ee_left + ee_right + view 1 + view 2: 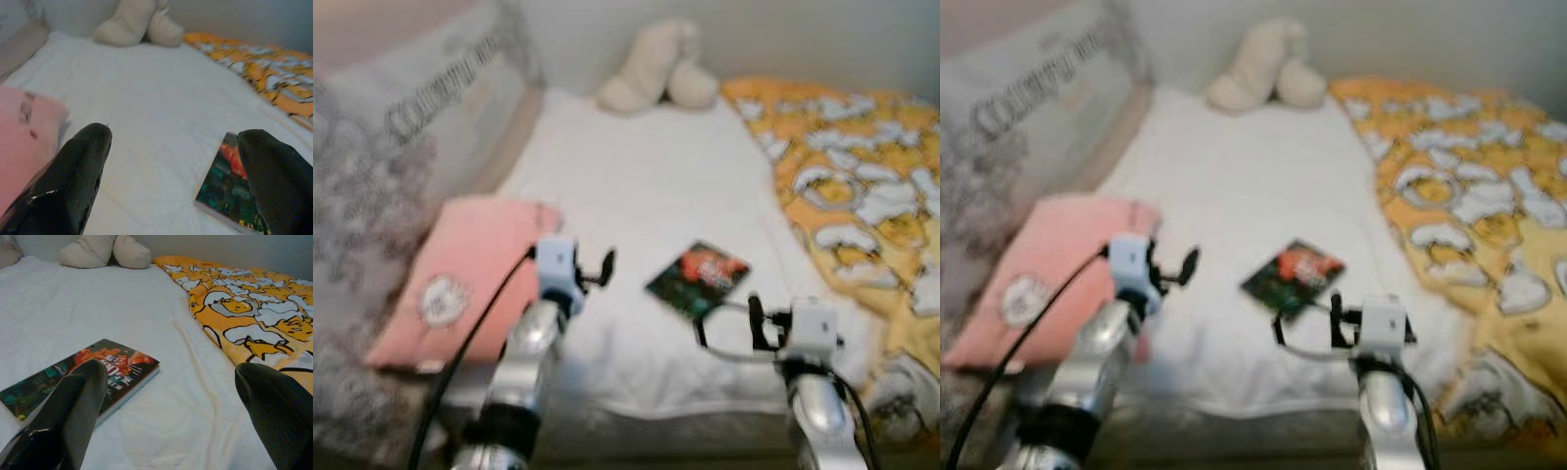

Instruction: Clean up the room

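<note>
A book [698, 279] with a dark green and red cover lies flat on the white bed sheet [636, 186], near the bed's front edge. My left gripper [602, 269] hovers to the left of the book, open, with nothing between its fingers [80, 166]. My right gripper [754, 321] hangs just in front and to the right of the book, open too; the book [83, 377] lies close ahead of its fingers [73, 416]. A pink pillow [460, 279] rests at the bed's left edge, beside the left arm.
A cream plush toy [656, 69] sits at the head of the bed against the wall. An orange and white patterned blanket [862, 186] covers the bed's right side. A large grey printed pillow [401, 127] leans at the left.
</note>
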Controlling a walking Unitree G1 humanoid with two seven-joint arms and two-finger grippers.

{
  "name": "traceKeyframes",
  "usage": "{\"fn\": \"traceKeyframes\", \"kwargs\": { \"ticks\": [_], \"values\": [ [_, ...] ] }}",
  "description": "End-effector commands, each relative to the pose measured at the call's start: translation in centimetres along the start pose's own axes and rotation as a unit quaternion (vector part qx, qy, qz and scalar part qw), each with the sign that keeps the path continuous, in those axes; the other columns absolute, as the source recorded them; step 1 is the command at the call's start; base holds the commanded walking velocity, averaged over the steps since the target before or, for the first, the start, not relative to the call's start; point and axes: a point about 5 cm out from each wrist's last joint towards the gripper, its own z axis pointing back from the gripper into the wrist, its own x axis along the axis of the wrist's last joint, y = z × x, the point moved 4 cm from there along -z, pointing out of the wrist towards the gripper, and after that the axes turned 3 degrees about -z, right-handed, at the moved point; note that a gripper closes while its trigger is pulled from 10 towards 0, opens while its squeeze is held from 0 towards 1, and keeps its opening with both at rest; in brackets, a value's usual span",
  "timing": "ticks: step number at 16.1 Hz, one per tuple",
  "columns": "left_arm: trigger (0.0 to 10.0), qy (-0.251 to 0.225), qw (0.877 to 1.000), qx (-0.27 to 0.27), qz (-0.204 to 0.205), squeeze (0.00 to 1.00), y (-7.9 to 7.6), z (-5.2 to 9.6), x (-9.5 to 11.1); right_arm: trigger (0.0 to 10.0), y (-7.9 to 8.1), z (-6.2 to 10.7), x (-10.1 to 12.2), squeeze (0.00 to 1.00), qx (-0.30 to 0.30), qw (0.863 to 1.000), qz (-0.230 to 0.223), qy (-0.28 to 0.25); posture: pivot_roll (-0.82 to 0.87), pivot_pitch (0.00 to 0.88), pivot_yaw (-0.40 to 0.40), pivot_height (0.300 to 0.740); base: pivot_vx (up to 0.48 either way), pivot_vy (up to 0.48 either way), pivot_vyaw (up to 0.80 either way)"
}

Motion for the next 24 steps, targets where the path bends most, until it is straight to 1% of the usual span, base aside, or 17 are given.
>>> {"fn": "traceKeyframes", "kwargs": {
  "ticks": [1,3,4,6,10,11,12,13,14,16,18,19,20,21,22,23,24],
  "values": [
    [10.0,0.007,1.000,0.007,0.003,0.00,0.1,-0.3,-0.2,10.0,0.0,-0.3,0.3,0.00,0.001,1.000,-0.002,-0.004,0.04,0.000,0.027,0.740,0.360,-0.315,0.00],
    [10.0,0.002,1.000,0.016,0.000,0.00,0.3,-0.7,0.3,10.0,0.4,-0.5,0.2,0.00,0.009,1.000,-0.001,-0.003,0.04,0.000,0.027,0.740,0.399,-0.148,0.00],
    [10.0,0.003,0.999,0.036,0.010,0.00,1.0,-1.0,0.5,10.0,0.8,-0.6,0.3,0.00,0.016,1.000,-0.002,-0.005,0.04,0.000,0.025,0.740,0.469,0.000,0.00],
    [10.0,0.000,0.999,0.047,0.007,0.00,1.5,-1.3,0.8,10.0,1.2,-0.7,0.4,0.00,0.024,1.000,-0.002,-0.007,0.04,0.000,0.023,0.740,0.480,0.000,0.00],
    [10.0,-0.002,0.999,0.038,-0.010,0.00,1.2,-1.7,1.1,10.0,1.6,-0.6,0.4,0.00,0.037,0.999,-0.003,-0.007,0.04,0.000,0.020,0.740,0.480,0.000,0.00],
    [10.0,0.032,0.998,0.037,-0.049,0.00,1.0,-2.6,0.5,10.0,1.4,-0.3,0.0,0.00,0.033,0.999,-0.003,0.000,0.04,0.000,0.012,0.740,0.000,0.000,-0.76],
    [10.0,0.034,0.997,0.037,-0.059,0.00,1.2,-2.9,0.6,10.0,1.2,0.0,-0.2,0.00,0.030,1.000,-0.003,0.005,0.03,0.000,0.003,0.740,0.000,0.000,-0.76],
    [10.0,0.059,0.993,0.036,-0.093,0.00,1.4,-3.5,0.3,10.0,1.2,0.5,-0.7,0.00,0.031,0.999,-0.005,0.016,0.02,0.000,-0.003,0.740,0.000,0.000,-0.76],
    [10.0,0.092,0.988,0.041,-0.114,0.00,1.8,-4.2,0.2,10.0,1.1,1.2,-1.6,0.00,0.032,0.999,-0.010,0.034,0.00,0.020,-0.018,0.740,0.000,0.000,-0.76],
    [10.0,0.109,0.987,0.043,-0.108,0.00,1.8,-4.4,0.0,10.0,0.8,2.2,-1.9,0.00,0.033,0.999,-0.010,0.041,-0.03,0.056,-0.023,0.740,0.000,0.000,-0.76],
    [10.0,0.122,0.987,0.029,-0.101,0.00,1.0,-4.4,-0.7,10.0,0.0,4.0,-2.3,0.00,0.031,0.998,0.002,0.051,-0.09,0.120,-0.036,0.740,0.000,0.000,-0.76],
    [10.0,0.127,0.986,0.027,-0.100,0.00,0.7,-4.3,-1.0,10.0,-0.4,4.9,-2.3,0.00,0.029,0.998,-0.002,0.051,-0.12,0.150,-0.041,0.740,0.000,0.000,0.00],
    [10.0,0.133,0.984,0.034,-0.116,0.00,0.9,-4.1,-1.5,10.0,-0.6,6.0,-2.6,0.00,0.031,0.997,0.004,0.065,-0.16,0.183,-0.054,0.740,0.000,0.000,0.00],
    [10.0,0.136,0.982,0.041,-0.122,0.00,1.2,-4.0,-1.7,10.0,-0.8,6.7,-2.6,0.00,0.033,0.997,0.010,0.072,-0.17,0.190,-0.056,0.740,0.000,0.000,0.00],
    [10.0,0.140,0.980,0.067,-0.127,0.00,2.4,-3.6,-1.8,10.0,-1.4,8.5,-2.5,0.00,0.033,0.996,0.017,0.084,-0.21,0.239,-0.074,0.740,0.000,0.000,0.00],
    [10.0,0.139,0.977,0.084,-0.138,0.00,3.2,-3.5,-1.7,10.0,-1.7,9.4,-2.4,0.00,0.034,0.995,0.023,0.089,-0.23,0.262,-0.083,0.740,0.000,0.000,0.00],
    [10.0,0.137,0.976,0.094,-0.143,0.00,3.7,-3.4,-1.6,10.0,-1.8,10.0,-2.4,0.00,0.035,0.995,0.026,0.091,-0.23,0.272,-0.088,0.740,0.000,0.000,0.00]
  ]
}}
